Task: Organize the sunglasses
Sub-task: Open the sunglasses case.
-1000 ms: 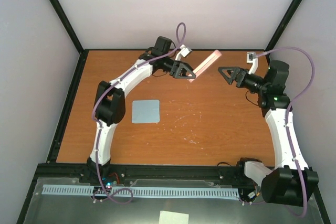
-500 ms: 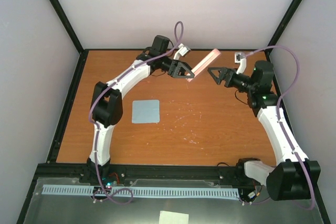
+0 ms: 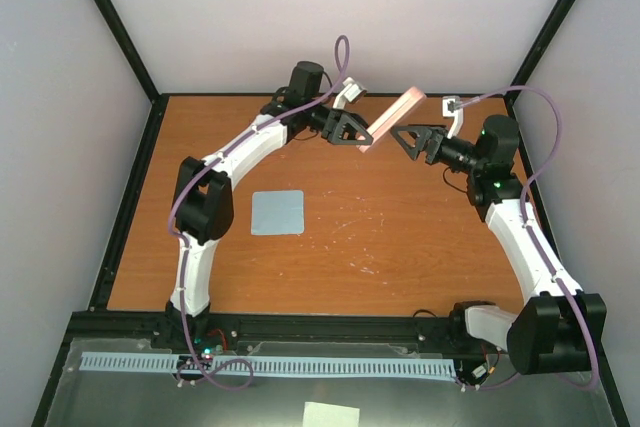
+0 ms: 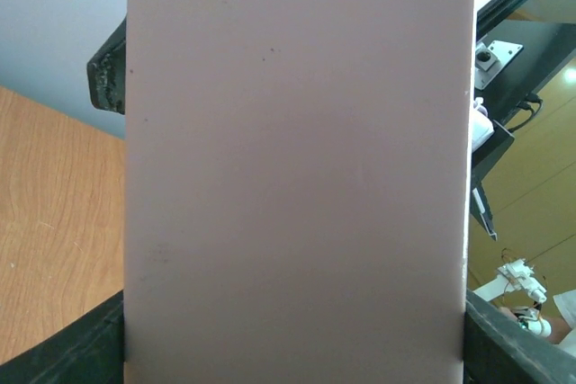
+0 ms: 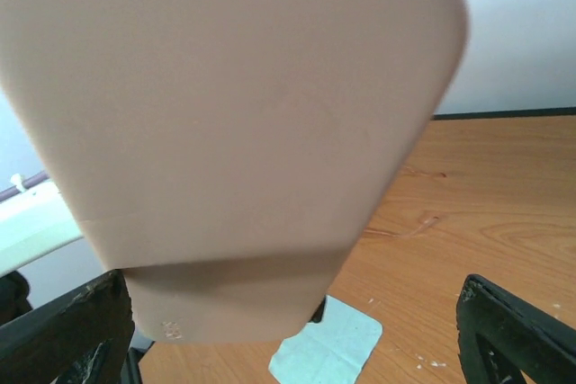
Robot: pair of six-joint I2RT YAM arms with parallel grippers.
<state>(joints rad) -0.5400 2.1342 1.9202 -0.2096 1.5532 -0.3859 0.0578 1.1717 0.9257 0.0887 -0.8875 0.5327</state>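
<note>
pale walls and black posts are enclosing the orange wooden desk, where a blue-grey cloth is lying flat. the left hand is gripping a pink case above the desk's far side, and the right hand is gaping wide just beside it. i cannot tell where the sunglasses are.

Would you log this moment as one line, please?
left gripper: shut on pink case, aloft | right gripper: open near case | cloth: on table
</note>
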